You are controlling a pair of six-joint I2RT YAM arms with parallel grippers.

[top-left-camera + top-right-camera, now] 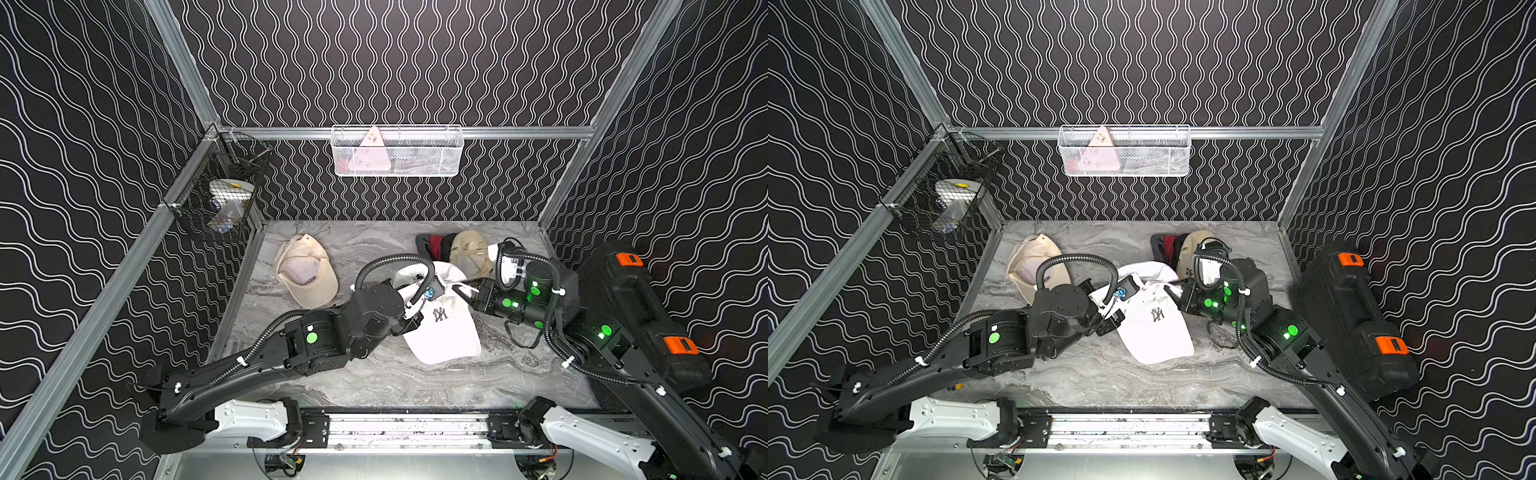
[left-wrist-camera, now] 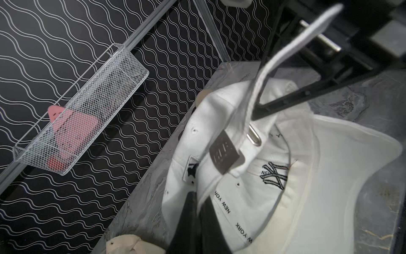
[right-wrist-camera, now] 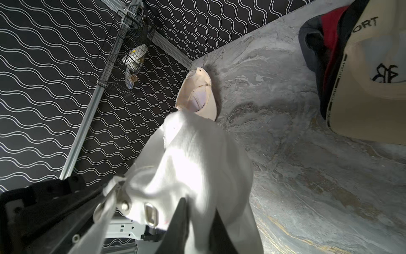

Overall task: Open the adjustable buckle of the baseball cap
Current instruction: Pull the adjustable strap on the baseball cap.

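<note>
- The white New York baseball cap point(image 1: 446, 336) is held up in the air between the two arms. Its brim is pointing toward the robot's base and its rear opening is turned up to the grippers.
- The left gripper point(image 2: 198, 198) is pressing together on the cap's white rear band, just beside the metal buckle point(image 2: 226, 152), and is acting as the anchor.
- The strap point(image 2: 285, 50) is running from the buckle, past the silver loop point(image 2: 254, 136), up to the right gripper point(image 1: 466, 296). Those jaws are standing slightly apart.
- The step in hand is likely drawing the strap free of the buckle. It is calling for a sure pinch on the strap first.
- Pulling along the line of the band, not upward, is probably best, since the soft crown is likely to bunch or lift otherwise.
- The left pinch is sitting close to the buckle, which is helping to take the pull.
- The beige cap point(image 1: 469, 253) is lying near the right wrist, so a wide sweep is risking a knock.
</note>
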